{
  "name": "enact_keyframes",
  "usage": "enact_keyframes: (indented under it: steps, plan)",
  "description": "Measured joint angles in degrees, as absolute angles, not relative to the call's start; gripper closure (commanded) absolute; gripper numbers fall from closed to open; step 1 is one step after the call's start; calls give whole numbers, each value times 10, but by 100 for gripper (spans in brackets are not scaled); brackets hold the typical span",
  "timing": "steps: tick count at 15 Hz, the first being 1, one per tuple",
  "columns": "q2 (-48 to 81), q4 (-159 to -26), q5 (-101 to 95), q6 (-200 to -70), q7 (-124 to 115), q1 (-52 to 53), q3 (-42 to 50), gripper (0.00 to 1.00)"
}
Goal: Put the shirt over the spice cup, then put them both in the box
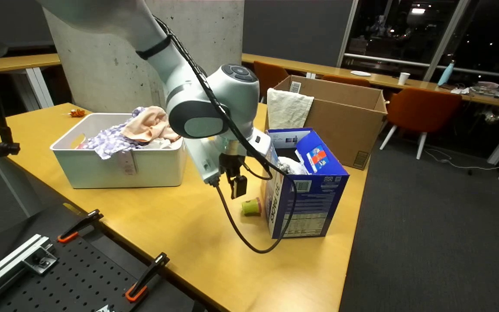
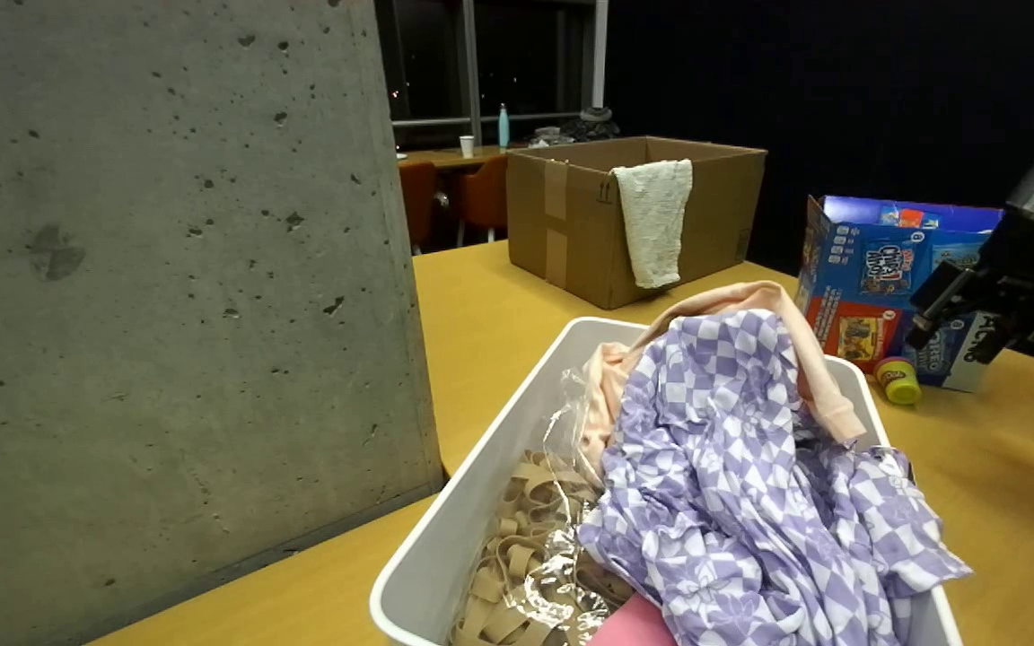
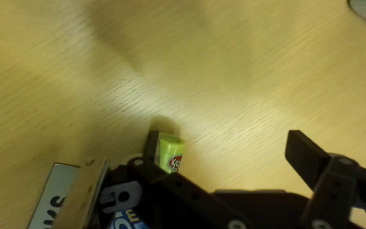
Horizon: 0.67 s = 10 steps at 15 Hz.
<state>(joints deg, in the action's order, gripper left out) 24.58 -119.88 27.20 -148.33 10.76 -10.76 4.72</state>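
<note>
In the wrist view, the gripper [image 3: 222,136] has its two fingers spread wide, and the wooden table [image 3: 221,79] is seen in the gap. The small yellow-green Play-Doh cup [image 3: 169,149] appears on the inner side of the finger at the left of this view, close to it and partly hidden by it; the opposite finger is well apart from the cup. In both exterior views the gripper hangs above the table, and the cup lies lower than the fingertips, separate from them. The cup is on its side on the table, just beside the blue snack carton [image 2: 845,287]; whether these two touch, I cannot tell. The peach shirt [image 1: 147,123] is well apart from the gripper, inside the pale plastic bin [image 1: 93,171], together with a purple-and-white checked cloth [image 1: 113,138], whose end hangs over the rim. Behind the carton, in an exterior view, stands the brown cardboard box [image 1: 353,130], its top open, with a cream cloth [image 1: 288,108] draped over its edge.
</note>
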Motion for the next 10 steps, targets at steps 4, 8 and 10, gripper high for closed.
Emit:
enact_keyframes:
  steps: [4, 8, 10]
  plan:
    - [306, -1139, 261, -1483, 66, -108, 46, 0]
    - [345, -1106, 242, -1482, 25, -106, 44, 0]
    - [356, -1099, 228, -1482, 3, -106, 44, 0]
